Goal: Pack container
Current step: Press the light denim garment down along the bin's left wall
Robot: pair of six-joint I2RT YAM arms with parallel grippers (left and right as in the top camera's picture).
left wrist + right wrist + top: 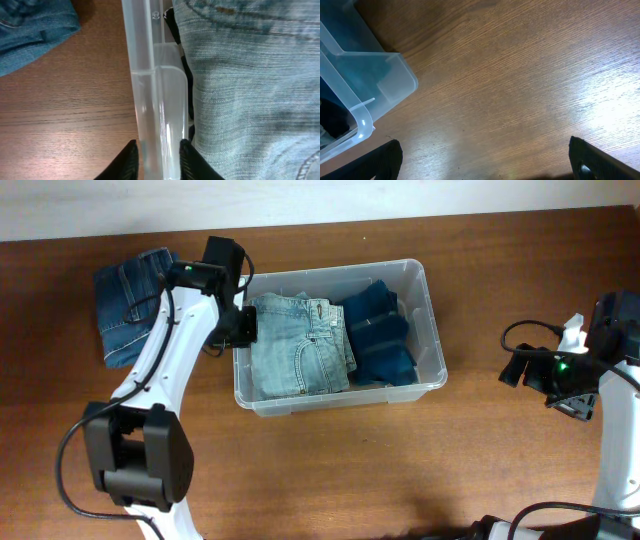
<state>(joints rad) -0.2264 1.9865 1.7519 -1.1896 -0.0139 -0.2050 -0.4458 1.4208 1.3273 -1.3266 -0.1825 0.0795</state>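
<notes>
The container [436,330] is a clear plastic tub in the middle of the table. It holds folded light blue jeans [295,350] on its left side and folded dark blue jeans [380,330] on its right. My left gripper [243,325] is at the tub's left wall. In the left wrist view its jaws [158,144] are closing on the container's rim [150,90], one finger outside and one inside next to the light jeans [250,85]. My right gripper [518,370] is open and empty [483,150] over bare table right of the tub, whose corner [370,90] shows.
Another folded pair of blue jeans [130,305] lies on the table left of the tub, behind my left arm; it also shows in the left wrist view [30,30]. The table's far edge runs along the top.
</notes>
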